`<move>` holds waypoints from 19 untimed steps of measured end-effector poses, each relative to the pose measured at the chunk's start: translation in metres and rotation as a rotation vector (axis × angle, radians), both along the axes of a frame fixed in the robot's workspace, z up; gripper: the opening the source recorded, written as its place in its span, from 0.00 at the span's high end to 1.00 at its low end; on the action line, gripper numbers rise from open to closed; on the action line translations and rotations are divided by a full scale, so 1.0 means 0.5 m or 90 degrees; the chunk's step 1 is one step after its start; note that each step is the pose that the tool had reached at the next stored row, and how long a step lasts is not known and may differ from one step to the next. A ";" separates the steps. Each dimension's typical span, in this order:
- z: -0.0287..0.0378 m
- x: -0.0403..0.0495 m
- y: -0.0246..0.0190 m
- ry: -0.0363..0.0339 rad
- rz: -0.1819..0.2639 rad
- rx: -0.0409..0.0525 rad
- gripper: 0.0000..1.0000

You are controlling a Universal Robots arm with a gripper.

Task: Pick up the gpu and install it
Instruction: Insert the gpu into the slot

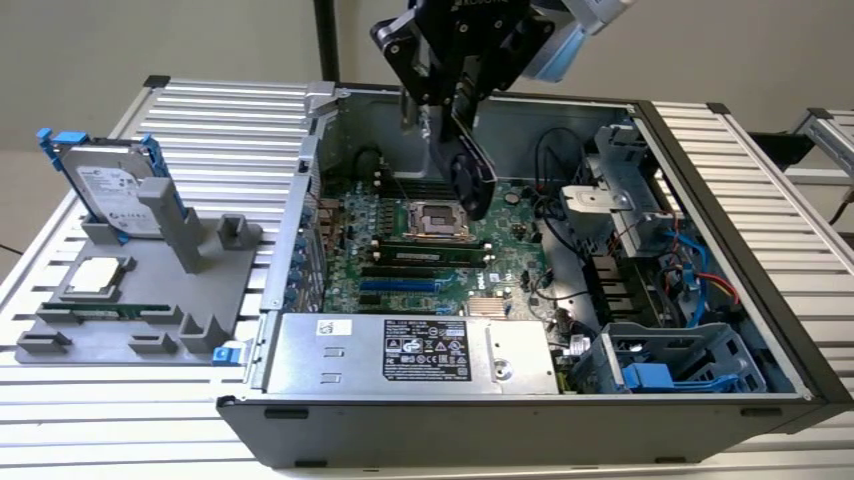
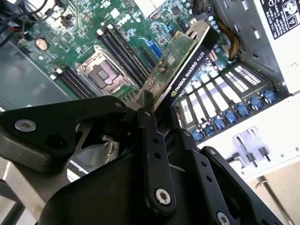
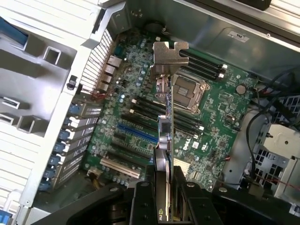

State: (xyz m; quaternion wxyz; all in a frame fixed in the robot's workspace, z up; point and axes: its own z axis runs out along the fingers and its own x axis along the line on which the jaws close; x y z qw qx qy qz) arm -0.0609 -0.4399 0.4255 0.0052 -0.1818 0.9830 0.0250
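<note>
Pinching the gpu (image 3: 165,126) between its fingers, gripper (image 3: 165,186) above motherboard (image 3: 213,110)

End effector (image 1: 450,125) pts down, clamped on gpu (image 1: 471,172).

Ribbed metal table (image 1: 200,110) with open computer case (image 1: 534,440) beside grey parts holder (image 1: 220,290)

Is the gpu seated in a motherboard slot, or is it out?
Out. The gripper holds the gpu in the air above the motherboard, clear of its slots.
</note>
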 end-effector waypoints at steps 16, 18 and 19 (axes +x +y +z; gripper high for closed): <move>0.001 0.000 0.0000 0.0000 0.090 0.0000 1.00; 0.002 0.000 0.0000 0.0000 0.101 0.0000 1.00; 0.002 0.000 0.0000 0.0000 0.107 0.0000 1.00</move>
